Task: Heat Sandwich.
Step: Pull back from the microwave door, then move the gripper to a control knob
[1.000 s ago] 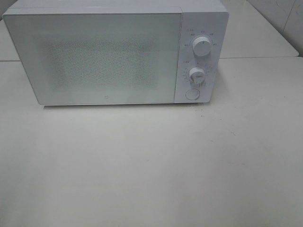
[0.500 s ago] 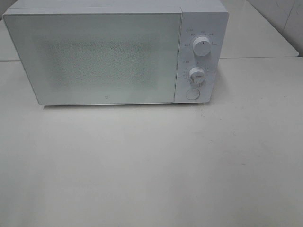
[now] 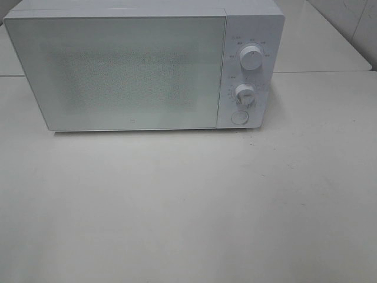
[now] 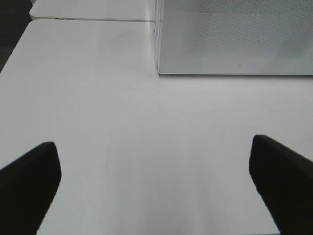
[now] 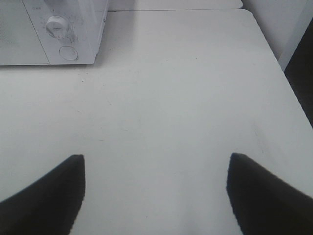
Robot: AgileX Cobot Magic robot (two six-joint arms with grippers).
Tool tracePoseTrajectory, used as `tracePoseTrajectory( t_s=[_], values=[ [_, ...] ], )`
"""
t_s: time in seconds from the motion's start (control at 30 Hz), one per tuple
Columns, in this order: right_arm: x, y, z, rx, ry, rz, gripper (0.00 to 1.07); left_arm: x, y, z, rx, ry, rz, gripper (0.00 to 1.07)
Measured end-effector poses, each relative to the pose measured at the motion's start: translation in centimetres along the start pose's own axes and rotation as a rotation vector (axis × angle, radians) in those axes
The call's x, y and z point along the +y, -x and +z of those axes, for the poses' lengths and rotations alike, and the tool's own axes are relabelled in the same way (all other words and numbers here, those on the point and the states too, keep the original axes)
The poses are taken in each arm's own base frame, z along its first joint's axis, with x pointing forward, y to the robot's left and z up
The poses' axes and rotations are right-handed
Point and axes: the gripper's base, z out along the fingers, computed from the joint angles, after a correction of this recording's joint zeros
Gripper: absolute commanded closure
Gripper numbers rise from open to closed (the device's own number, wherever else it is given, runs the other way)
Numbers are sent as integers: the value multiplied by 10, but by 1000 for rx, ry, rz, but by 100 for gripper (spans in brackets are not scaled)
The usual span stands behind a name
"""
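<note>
A white microwave (image 3: 141, 68) stands at the back of the white table (image 3: 188, 200) with its door shut; it also shows in the left wrist view (image 4: 234, 36) and the right wrist view (image 5: 49, 32). It has two round knobs, upper (image 3: 252, 59) and lower (image 3: 245, 94), and a round button (image 3: 238, 117). The sandwich and its pink plate are out of view. My left gripper (image 4: 156, 188) is open and empty over the table, in front of the microwave's left end. My right gripper (image 5: 156, 196) is open and empty over the table, right of the microwave.
A second white table (image 3: 318, 35) adjoins behind at the right. The table's right edge (image 5: 293, 98) drops off to a dark floor. The table's left edge (image 4: 14, 54) shows in the left wrist view.
</note>
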Motion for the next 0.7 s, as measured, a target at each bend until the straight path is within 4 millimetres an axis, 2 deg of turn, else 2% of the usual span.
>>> tracePoseTrajectory(
  t_s=[0.7],
  values=[
    [0, 0, 0, 0, 0, 0, 31, 0, 0, 0, 0, 0, 0, 3]
  ],
)
